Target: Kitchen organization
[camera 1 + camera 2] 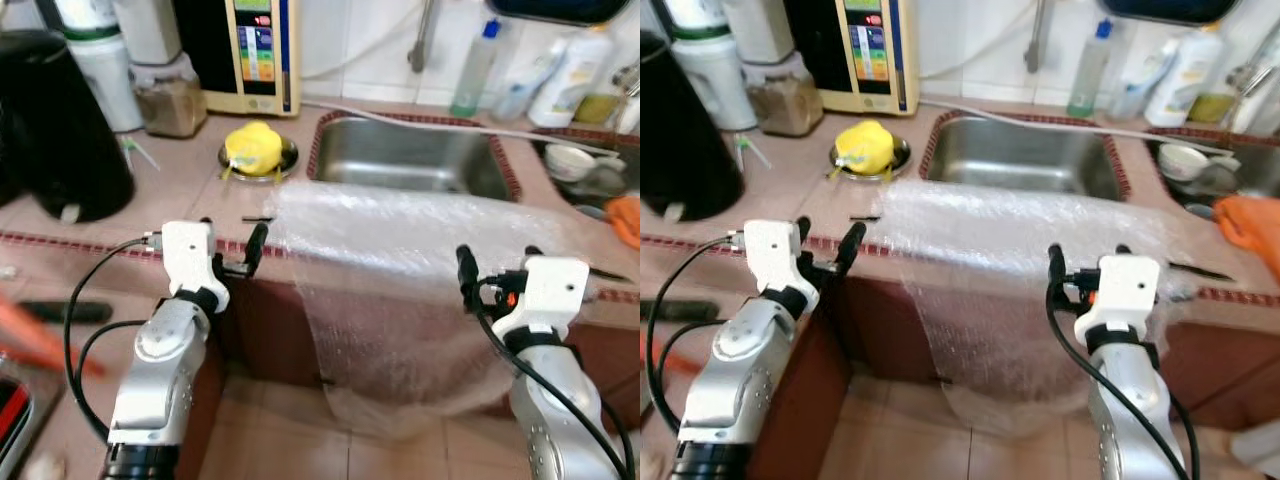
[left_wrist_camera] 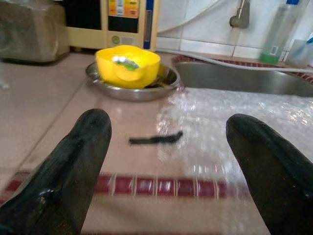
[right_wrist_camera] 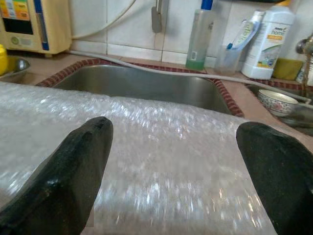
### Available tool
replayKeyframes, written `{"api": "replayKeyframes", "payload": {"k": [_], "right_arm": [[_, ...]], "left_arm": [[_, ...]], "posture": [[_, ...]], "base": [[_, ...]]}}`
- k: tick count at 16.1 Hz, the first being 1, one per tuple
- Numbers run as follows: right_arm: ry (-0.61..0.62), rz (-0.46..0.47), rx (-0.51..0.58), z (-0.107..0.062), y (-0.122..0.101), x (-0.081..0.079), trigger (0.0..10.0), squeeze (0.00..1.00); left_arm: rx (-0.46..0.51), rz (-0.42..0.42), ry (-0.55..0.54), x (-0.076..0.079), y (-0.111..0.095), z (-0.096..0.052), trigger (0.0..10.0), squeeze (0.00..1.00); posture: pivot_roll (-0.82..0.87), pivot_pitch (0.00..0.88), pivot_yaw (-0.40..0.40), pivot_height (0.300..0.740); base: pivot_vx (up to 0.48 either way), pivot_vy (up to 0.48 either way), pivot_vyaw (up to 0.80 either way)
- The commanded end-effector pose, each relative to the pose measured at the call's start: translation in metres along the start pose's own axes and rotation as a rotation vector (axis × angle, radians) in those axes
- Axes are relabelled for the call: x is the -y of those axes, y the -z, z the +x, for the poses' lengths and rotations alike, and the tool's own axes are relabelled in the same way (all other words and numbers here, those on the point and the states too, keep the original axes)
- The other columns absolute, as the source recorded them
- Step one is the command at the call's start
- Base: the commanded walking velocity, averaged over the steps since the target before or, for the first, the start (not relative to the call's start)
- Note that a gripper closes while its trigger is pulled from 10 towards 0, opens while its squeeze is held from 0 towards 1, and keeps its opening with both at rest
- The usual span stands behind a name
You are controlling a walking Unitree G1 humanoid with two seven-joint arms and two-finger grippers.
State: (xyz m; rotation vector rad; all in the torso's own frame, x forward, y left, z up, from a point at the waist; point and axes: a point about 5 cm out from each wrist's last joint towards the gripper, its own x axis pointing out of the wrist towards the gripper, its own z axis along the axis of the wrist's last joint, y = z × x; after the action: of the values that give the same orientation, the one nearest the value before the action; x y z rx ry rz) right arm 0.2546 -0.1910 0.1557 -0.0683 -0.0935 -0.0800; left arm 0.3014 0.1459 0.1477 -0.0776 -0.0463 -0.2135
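A clear sheet of bubble wrap (image 1: 400, 260) lies over the counter in front of the steel sink (image 1: 400, 155) and hangs down past the counter's edge. My left gripper (image 1: 232, 235) is open at the counter edge, just left of the sheet. In the left wrist view its fingers (image 2: 73, 166) frame a small black strip (image 2: 155, 139) and the sheet's left edge. Beyond the strip, a yellow container (image 1: 253, 148) sits in a steel dish (image 1: 285, 160). My right gripper (image 1: 498, 262) is open at the counter edge, with the bubble wrap (image 3: 166, 142) spread between and beyond its fingers.
A black appliance (image 1: 50, 130), a white flask (image 1: 100, 60), a jar (image 1: 172, 95) and a beige microwave stand at the back left. Bottles (image 1: 475, 70) line the wall behind the sink. A bowl (image 1: 568, 160) and orange cloth (image 1: 625, 215) lie at the right.
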Motion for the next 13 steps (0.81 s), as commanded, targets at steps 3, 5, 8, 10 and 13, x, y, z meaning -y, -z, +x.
{"api": "replayKeyframes", "payload": {"k": [3, 5, 8, 10, 13], "right_arm": [[0.023, -0.020, 0.007, -0.0007, -0.0026, 0.0082, 10.0, 0.00], [0.022, -0.022, 0.008, -0.0003, -0.0028, 0.0076, 10.0, 0.00], [0.023, -0.025, 0.007, -0.0003, -0.0028, 0.0082, 10.0, 0.00], [0.023, -0.025, 0.007, -0.0002, -0.0030, 0.0084, 10.0, 0.00], [0.006, -0.013, 0.011, -0.0005, -0.0033, 0.0049, 10.0, 0.00]], "left_arm": [[0.016, -0.004, 0.013, 0.0059, -0.0029, 0.0014, 10.0, 0.00], [0.020, -0.012, 0.019, 0.0063, -0.0033, 0.0014, 10.0, 0.00], [0.016, -0.011, 0.022, 0.0063, -0.0027, 0.0011, 10.0, 0.00], [0.016, -0.007, 0.022, 0.0064, -0.0030, 0.0016, 10.0, 0.00], [0.013, -0.009, 0.020, 0.0061, -0.0020, 0.0013, 10.0, 0.00]], "posture": [[-0.06, 0.082, -0.028, 0.740], [-0.06, 0.081, -0.027, 0.740], [-0.06, 0.083, -0.026, 0.740], [-0.06, 0.088, -0.027, 0.740], [-0.06, 0.080, -0.025, 0.740]], "base": [[0.000, 0.000, 0.00], [0.000, 0.000, 0.00], [0.000, -0.441, 0.00], [0.000, -0.480, 0.00], [0.000, -0.480, 0.00]]}}
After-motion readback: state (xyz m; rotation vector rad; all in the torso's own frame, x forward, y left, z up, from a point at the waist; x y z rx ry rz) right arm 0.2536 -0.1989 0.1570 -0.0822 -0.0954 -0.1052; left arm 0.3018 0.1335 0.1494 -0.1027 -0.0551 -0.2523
